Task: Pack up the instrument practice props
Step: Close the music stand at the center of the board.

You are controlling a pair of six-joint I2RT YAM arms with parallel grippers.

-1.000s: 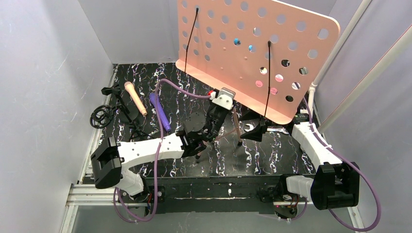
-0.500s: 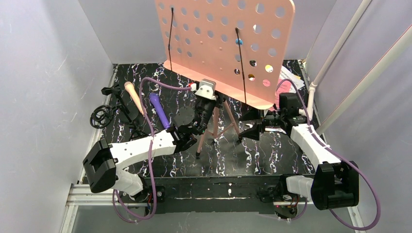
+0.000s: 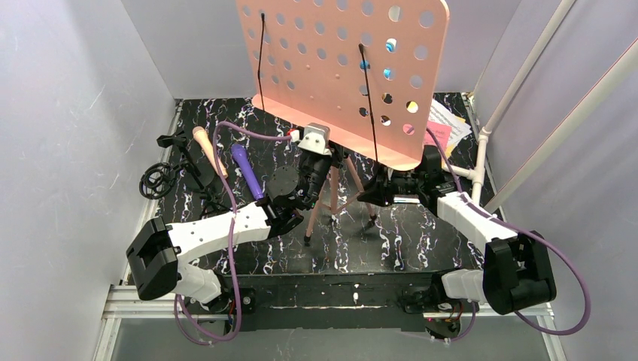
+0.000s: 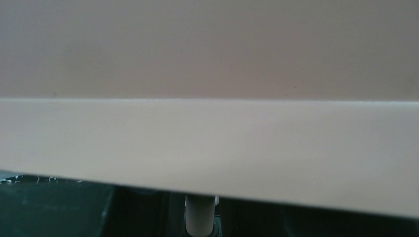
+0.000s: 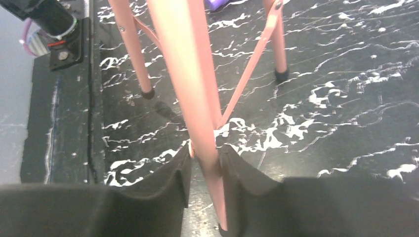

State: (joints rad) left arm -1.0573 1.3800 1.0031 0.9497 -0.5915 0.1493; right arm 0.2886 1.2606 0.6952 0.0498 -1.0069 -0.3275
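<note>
Salmon-pink music rest (image 3: 335,128) is stood upright midway between the tabletop's (image 3: 421,233) side edges. Its stem is seemingly clenched by the left gripper (image 3: 323,154), a lower tube grasped by the right gripper (image 5: 206,168). It could be toppled by opposed pulls.

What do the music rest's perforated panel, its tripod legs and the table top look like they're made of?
The music rest panel: probably moulded plastic, matte salmon pink, judging by its even colour, clean round holes and rounded corners. The tripod legs: likely painted metal tube with a slight sheen and dark caps on the feet. The table top: smooth black with white marble-like veining; printed laminate or mat, cannot tell which.
</note>
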